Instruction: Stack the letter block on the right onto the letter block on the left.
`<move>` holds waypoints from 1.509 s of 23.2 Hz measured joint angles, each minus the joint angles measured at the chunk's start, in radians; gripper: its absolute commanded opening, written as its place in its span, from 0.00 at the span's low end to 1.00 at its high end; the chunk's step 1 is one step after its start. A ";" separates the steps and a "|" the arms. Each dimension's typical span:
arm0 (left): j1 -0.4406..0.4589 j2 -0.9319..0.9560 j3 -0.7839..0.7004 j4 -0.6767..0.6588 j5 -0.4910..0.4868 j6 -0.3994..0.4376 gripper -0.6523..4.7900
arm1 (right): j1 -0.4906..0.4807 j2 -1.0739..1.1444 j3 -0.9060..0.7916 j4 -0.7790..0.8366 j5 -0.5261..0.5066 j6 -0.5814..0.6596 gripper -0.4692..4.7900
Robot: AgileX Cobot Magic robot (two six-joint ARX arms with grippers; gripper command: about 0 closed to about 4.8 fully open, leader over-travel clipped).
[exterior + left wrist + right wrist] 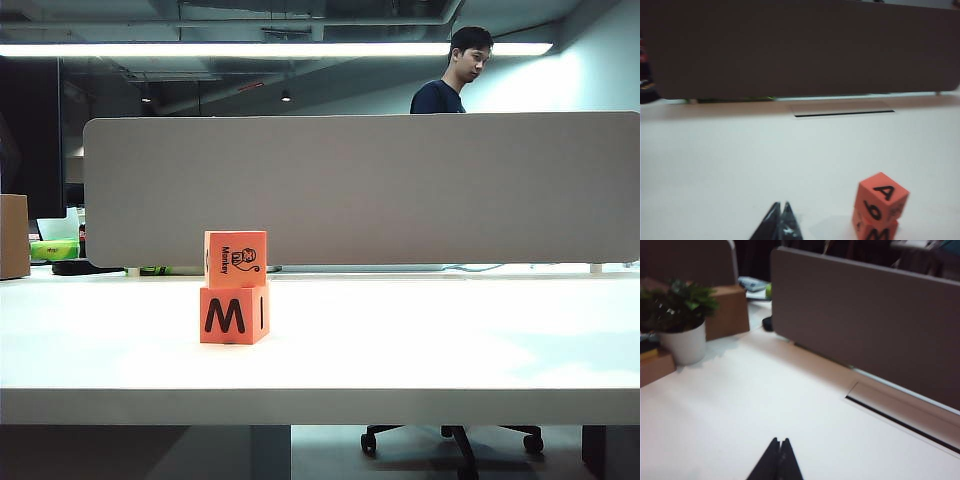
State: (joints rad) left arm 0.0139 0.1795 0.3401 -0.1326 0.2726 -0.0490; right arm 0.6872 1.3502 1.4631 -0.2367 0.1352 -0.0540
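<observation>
Two orange letter blocks stand stacked on the white table [420, 340], left of centre in the exterior view. The lower block [233, 315] shows a black M; the upper block [236, 259] shows "Monkey" and sits slightly turned on it. The left wrist view shows the same stack, upper block [881, 196] with an A, lower block [874, 231] under it. My left gripper [781, 204] is shut and empty, apart from the stack. My right gripper [780, 440] is shut and empty over bare table. Neither gripper appears in the exterior view.
A long grey partition [360, 190] runs along the table's far edge, with a cable slot [900, 422] in front of it. A potted plant [682, 322] and a cardboard box [727, 310] stand at one end. A person [455, 70] stands behind the partition.
</observation>
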 measured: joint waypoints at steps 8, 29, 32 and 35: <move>0.000 -0.177 -0.134 0.020 -0.054 0.006 0.12 | 0.070 -0.228 -0.254 0.142 0.175 0.000 0.07; 0.000 -0.173 -0.239 0.005 -0.257 0.011 0.12 | 0.121 -0.821 -0.816 0.185 0.384 0.000 0.07; 0.000 -0.173 -0.240 -0.052 -0.257 0.011 0.12 | 0.121 -0.889 -0.947 0.179 0.378 0.000 0.08; 0.000 -0.173 -0.240 -0.079 -0.257 0.008 0.12 | 0.121 -0.891 -1.011 0.174 0.361 0.000 0.13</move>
State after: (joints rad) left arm 0.0143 0.0063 0.1005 -0.2111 0.0151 -0.0406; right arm 0.8078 0.4595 0.4522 -0.0624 0.4965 -0.0540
